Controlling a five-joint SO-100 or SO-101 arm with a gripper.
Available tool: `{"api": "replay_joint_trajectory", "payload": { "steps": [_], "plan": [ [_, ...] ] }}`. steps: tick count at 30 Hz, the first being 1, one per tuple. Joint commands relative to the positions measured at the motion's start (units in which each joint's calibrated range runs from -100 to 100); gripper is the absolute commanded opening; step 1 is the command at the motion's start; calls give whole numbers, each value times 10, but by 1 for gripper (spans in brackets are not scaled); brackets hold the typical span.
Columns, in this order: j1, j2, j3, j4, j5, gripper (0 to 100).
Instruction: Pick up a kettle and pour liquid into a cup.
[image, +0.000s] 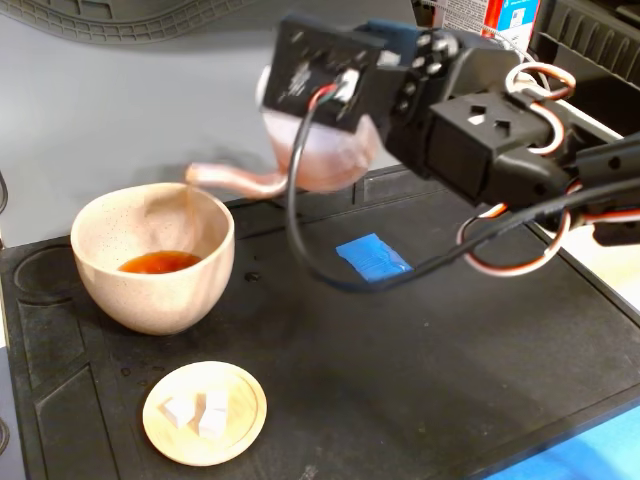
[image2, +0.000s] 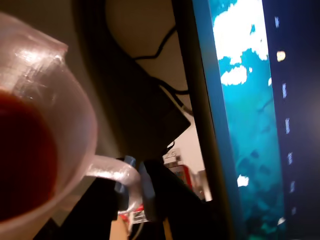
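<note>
Fixed view: the kettle (image: 320, 150) hangs in the air above the bench (image: 450, 340), tipped with its spout toward 9 o'clock; the spout tip sits over the rim of the cup (image: 155, 258) at the cup's 12 o'clock side; the arm (image: 480, 130) reaches in from 3 o'clock and covers most of the kettle body. The cup stands upright on the black mat; a shallow pool of orange-red liquid (image: 160, 263) lies in its bottom. At 6 o'clock from the cup, well apart, a flat wooden dish (image: 205, 413) holds white cubes (image: 200, 410); a blue scrap (image: 373, 257) lies on the mat at 3 o'clock from the cup. Wrist view: dark red liquid shows inside the translucent kettle; the jaws (image2: 132, 187) are clenched on the kettle's loop handle (image2: 112, 170); a lit screen (image2: 245, 120) fills the 3 o'clock side.
</note>
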Motion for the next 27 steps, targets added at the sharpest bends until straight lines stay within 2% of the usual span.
{"api": "replay_joint_trajectory", "payload": {
  "steps": [1,7,11,16,18,19,21,23,25,27],
  "plan": [
    [14,-30,-12,0,-63,0],
    [23,-30,10,0,-143,0],
    [33,-9,20,-9,-238,0],
    [39,16,32,-12,-275,0],
    [39,35,35,-69,-280,0],
    [37,73,35,-130,-309,0],
    [38,114,37,-183,-315,0],
    [39,123,41,-183,-314,0],
    [58,123,64,-181,-265,0],
    [72,122,93,-189,-260,0]
  ]
}}
